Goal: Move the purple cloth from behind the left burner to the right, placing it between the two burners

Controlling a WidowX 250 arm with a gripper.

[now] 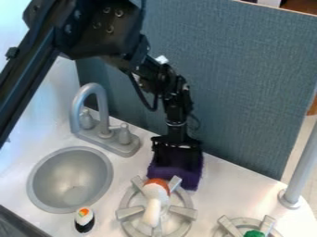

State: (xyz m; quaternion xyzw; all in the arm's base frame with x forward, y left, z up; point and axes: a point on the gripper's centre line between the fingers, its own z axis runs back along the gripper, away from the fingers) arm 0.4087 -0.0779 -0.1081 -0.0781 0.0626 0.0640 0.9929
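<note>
The black gripper (178,150) hangs in front of the blue-grey back panel, right of the faucet. It is at the upper part of a purple cloth (178,172), overlapping it in the view. The cloth lies on the white counter, its lower edge beside the back of the left stove burner (129,212). On that burner rests a toy (156,190) with a white body and an orange-brown top. A small sushi toy (84,219), black and white with orange and green on top, stands by the sink's lower right rim.
The round grey sink (38,185) is at the left, with a grey faucet (102,132) behind it. A second burner (230,226) with a green object (254,233) is at the bottom right. A grey post (302,164) rises at the right edge. The panel (248,83) bounds the counter's back.
</note>
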